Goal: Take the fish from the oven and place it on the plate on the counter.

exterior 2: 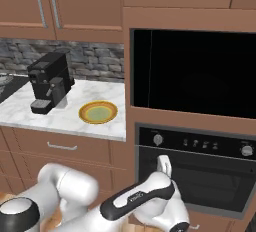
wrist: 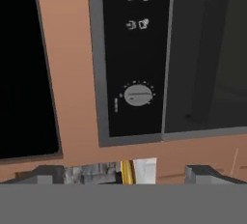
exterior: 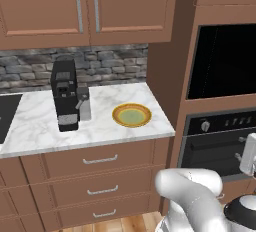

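Left base view: plate (exterior: pixel 131 115) bare on counter (exterior: pixel 110 131), right of coffee machine (exterior: pixel 65 95); oven (exterior: pixel 220 143) far right, door shut.
Right base view: arm low before oven (exterior 2: pixel 197 168).
Hand view: gripper (wrist: pixel 124 172) wide open, empty, facing oven knob (wrist: pixel 137 94); fish unseen.

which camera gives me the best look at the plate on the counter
The left base view: the plate sits whole and near the middle of the picture, on the counter beside the coffee machine. The right base view shows it whole too, but further left.
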